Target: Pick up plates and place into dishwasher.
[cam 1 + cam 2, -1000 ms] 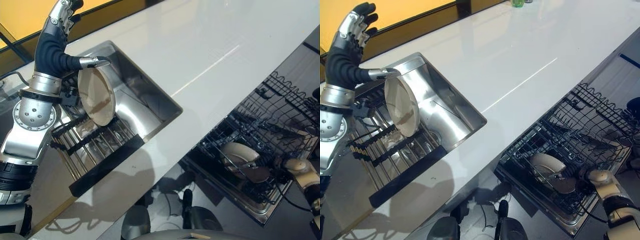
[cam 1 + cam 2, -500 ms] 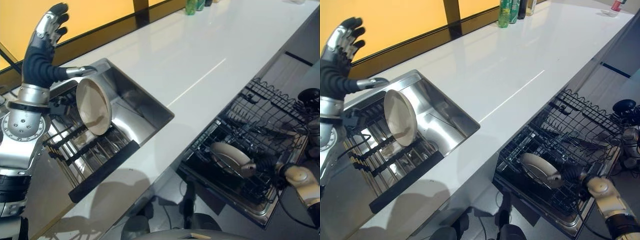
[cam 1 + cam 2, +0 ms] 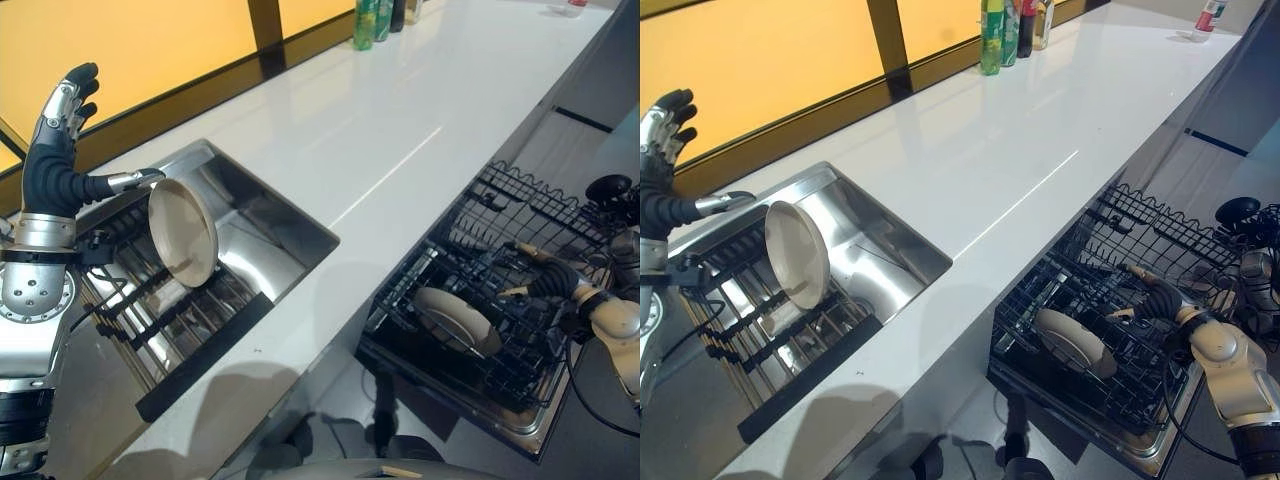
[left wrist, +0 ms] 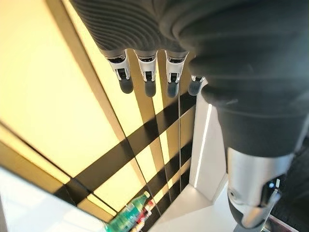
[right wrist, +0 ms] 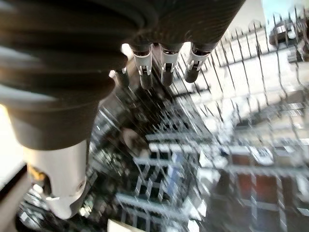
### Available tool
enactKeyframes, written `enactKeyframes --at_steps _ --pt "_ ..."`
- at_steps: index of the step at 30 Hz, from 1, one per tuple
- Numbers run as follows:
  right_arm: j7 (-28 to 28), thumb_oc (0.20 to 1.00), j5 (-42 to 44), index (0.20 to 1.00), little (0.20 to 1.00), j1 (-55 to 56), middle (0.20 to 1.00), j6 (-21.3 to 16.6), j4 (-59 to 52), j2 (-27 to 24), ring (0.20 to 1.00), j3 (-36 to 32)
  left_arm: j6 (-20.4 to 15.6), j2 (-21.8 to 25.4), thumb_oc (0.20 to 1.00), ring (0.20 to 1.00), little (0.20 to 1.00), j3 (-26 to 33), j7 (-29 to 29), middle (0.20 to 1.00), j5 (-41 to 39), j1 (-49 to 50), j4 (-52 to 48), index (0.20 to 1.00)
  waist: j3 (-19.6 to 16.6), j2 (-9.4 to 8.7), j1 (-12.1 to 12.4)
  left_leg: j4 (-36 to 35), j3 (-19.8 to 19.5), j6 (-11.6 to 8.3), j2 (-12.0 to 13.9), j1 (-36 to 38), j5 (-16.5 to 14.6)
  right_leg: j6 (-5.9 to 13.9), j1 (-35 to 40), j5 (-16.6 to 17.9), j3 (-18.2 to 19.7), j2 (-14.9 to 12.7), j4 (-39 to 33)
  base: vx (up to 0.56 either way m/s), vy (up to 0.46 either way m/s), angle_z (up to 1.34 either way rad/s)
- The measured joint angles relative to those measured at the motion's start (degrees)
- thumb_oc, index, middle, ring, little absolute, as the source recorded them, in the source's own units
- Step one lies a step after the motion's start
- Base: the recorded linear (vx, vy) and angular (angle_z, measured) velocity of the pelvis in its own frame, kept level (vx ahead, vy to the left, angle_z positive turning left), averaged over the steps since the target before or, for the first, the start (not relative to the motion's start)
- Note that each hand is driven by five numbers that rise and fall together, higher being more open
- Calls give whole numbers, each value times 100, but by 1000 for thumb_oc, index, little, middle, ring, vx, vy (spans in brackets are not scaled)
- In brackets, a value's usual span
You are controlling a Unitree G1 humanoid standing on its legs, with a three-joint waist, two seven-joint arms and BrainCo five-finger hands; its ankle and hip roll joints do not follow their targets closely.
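A cream plate [image 3: 183,232] stands on edge in the wire dish rack [image 3: 140,300] inside the steel sink [image 3: 285,215]. My left hand [image 3: 50,170] is raised beside it, open, fingers [image 4: 147,82] straight and the thumb pointing at the plate's top rim. A second cream plate [image 3: 455,320] lies tilted in the black dishwasher rack [image 3: 540,225] at the right. My right hand [image 3: 548,280] hovers open just right of that plate, apart from it, its fingers [image 5: 164,72] straight over the rack wires.
A long white counter [image 3: 380,120] runs between the sink and the dishwasher. Bottles [image 3: 1005,30] stand at its far edge against the yellow wall. A black bar [image 3: 205,340] bounds the sink rack's near side. Dark items sit at the dishwasher rack's far right end.
The camera has tilted up. My right hand has let go of the plate in the dishwasher rack and risen. The left hand stays raised by the sink plate.
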Motion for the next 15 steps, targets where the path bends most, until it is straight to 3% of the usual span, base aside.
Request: enactKeyframes --at_steps 7,11,12,13,15 --pt "-156 1000 -52 1000 1000 121 1000 -44 -727 -59 1000 -232 -247 64 1000 1000 1000 39 466 1000 1732 257 244 1000 -53 24 -2 74 -6 -3 50 13 0 -32 49 -3 18 65 -46 -9 -38 -2" --pt "-390 1000 52 1000 1000 106 1000 -149 -958 -175 1000 -263 -502 396 1000 1000 1000 200 868 1000 2915 712 614 1000 -22 -144 60 1004 -151 0 -67 -313 -3 -113 -45 -211 313 -22 244 32 80 -21" --pt "-425 1000 93 1000 1000 106 1000 -176 -985 -175 1000 -264 -551 445 1000 1000 1000 244 948 1000 3136 885 681 1000 -25 -185 95 1294 -297 30 -123 -403 -17 -135 -5 -230 436 -72 265 86 195 -25" --pt "-494 1000 100 1000 1000 127 1000 -215 -999 -189 1000 -268 -616 511 1000 1000 1000 271 1027 1000 3366 1079 680 1000 -16 -264 137 1244 -599 246 -218 -488 -204 -173 14 -221 601 -107 264 67 167 -31" --pt "-566 1000 128 1000 1000 125 1000 -246 -998 -289 1000 -272 -730 740 1000 1000 1000 267 1118 1000 3716 1220 676 1000 -25 -197 157 794 -747 312 -321 -534 -193 -137 -142 -248 713 -80 367 38 160 -29"
